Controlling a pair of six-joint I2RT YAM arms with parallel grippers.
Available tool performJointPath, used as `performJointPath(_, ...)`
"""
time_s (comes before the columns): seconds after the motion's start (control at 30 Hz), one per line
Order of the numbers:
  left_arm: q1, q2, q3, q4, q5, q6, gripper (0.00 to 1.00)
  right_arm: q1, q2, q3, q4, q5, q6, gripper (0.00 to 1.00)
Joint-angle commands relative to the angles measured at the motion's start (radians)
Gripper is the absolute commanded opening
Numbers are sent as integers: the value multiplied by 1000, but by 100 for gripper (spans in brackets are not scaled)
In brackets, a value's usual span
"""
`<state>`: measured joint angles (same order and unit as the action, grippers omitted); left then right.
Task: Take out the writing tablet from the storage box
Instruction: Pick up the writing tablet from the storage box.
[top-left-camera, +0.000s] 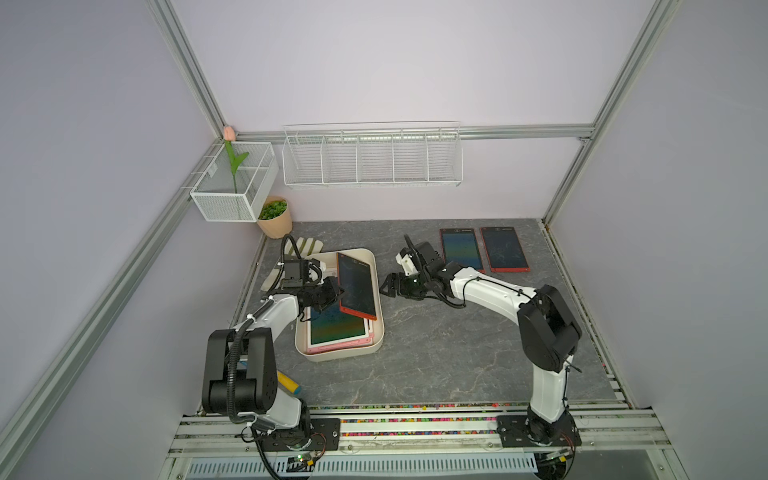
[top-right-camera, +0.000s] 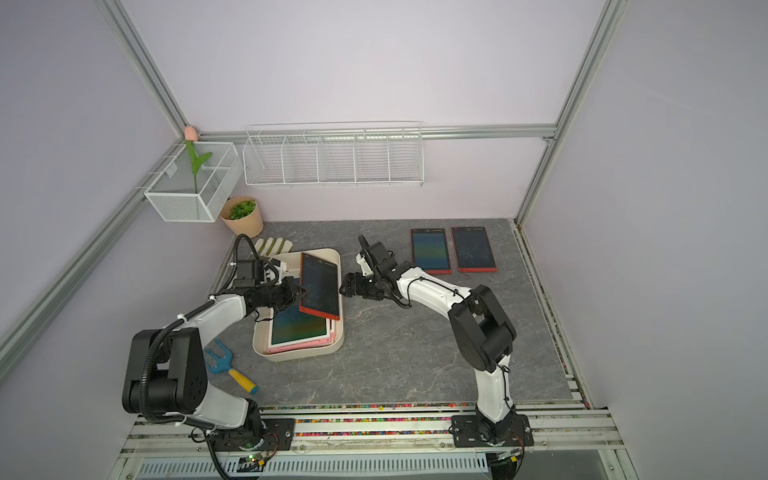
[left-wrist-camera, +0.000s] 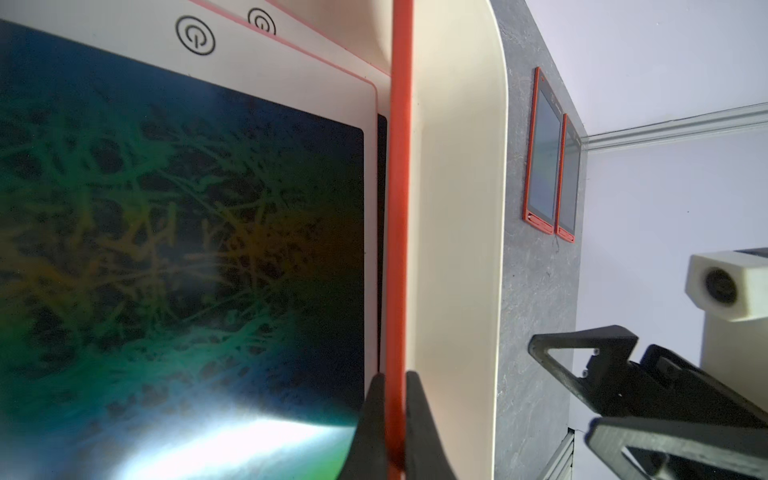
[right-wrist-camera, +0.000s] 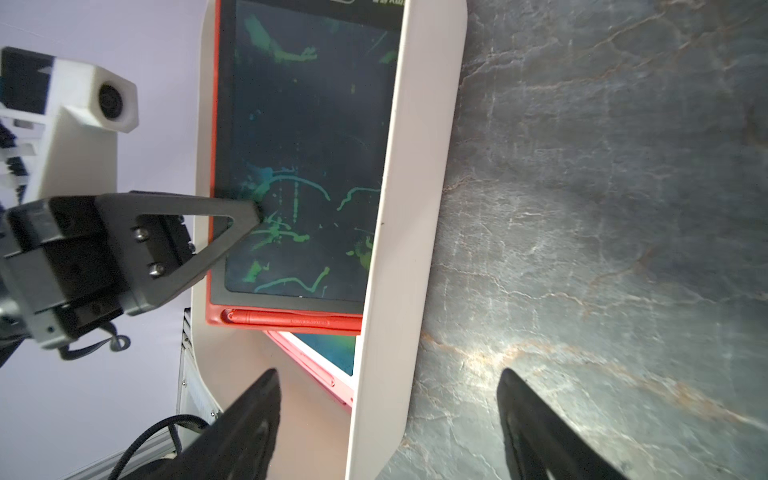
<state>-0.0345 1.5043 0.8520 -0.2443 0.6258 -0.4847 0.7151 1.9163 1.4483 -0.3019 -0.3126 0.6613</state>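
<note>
I am looking into a robot test cell in a lab: aluminium frame rails (top-left-camera: 191, 62) are running up the upper left and right of the frame, plain lilac panels (top-left-camera: 395, 62) are walling it in, and a left arm (top-left-camera: 266, 316) and right arm (top-left-camera: 490, 286) are standing mounted on a slotted base rail (top-left-camera: 415, 432) along the bottom edge.

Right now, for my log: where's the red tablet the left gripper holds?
In a top view the red tablet tilts over the right side of the storage box, above the pink tablets, pinched by the left gripper.
</note>
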Motion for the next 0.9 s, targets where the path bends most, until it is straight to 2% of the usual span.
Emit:
performJointPath(0.0, 8, -69, 58, -61, -38, 18, 4, -10, -55, -31, -3, 2, -30, 83)
performJointPath(0.37, 8, -156, 85, -62, 17, -32, 3, -39, -175, -143, 22, 45, 2, 84)
performJointPath(0.47, 8, -199, 79, -32, 36, -80, 3, -48, -252, -226, 80, 55, 47, 84)
performJointPath(0.6, -8, -262, 58, 57, 47, -206, 4, -74, -356, -313, 88, 86, 110, 84)
performJointPath(0.73, -127, -296, 98, 71, -43, -271, 5, -109, -453, -405, 101, 93, 191, 81)
performJointPath(0.87, -244, -276, 95, 210, -85, -382, 5, -142, -578, -540, 179, 107, 302, 76)
